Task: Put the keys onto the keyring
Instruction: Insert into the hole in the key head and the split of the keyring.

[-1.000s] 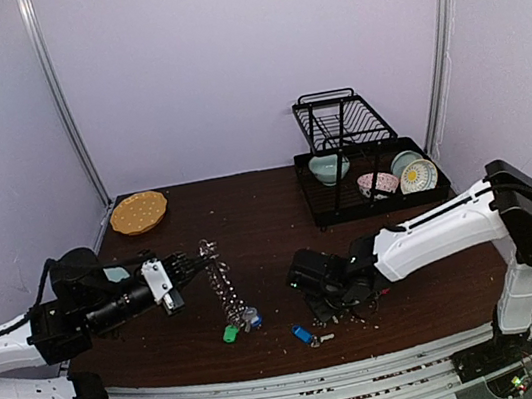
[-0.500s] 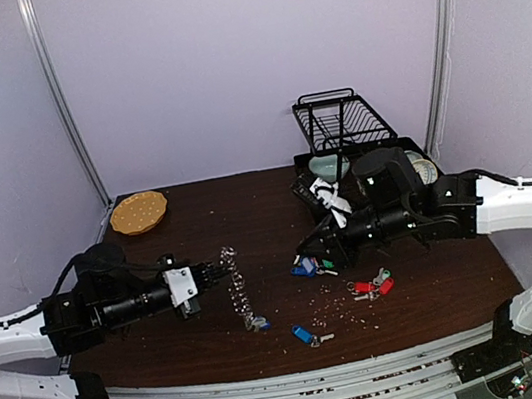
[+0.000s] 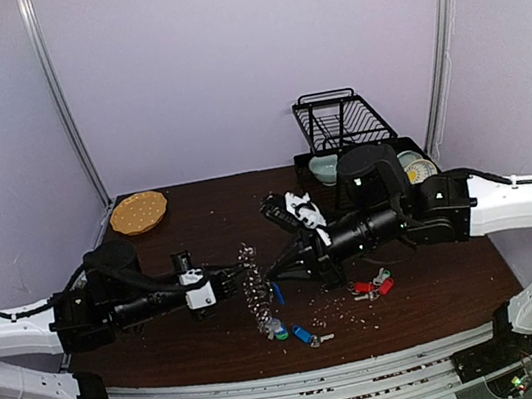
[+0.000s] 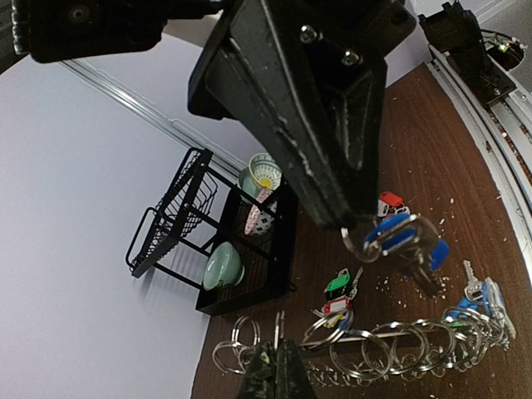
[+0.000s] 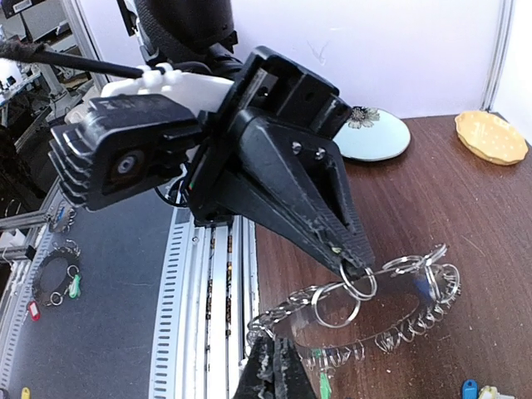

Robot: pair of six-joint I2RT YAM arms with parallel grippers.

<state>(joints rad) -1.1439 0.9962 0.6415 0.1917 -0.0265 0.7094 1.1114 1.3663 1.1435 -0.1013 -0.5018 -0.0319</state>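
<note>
Keyring (image 3: 257, 297) dangles pinched in the closed left gripper (image 3: 240, 283), right gripper (image 3: 275, 275) clamped on a blue-tagged key (image 4: 397, 236) just beside it; any sway may make the key miss.

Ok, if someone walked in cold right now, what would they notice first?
The tip-to-tip meeting over the front middle of the table: the left gripper pinches the keyring, dangling like a chain, and the right gripper holds a blue-tagged key beside it. Next, red-tagged keys lie loose on the table to the right, with a black dish rack at the back.
</note>
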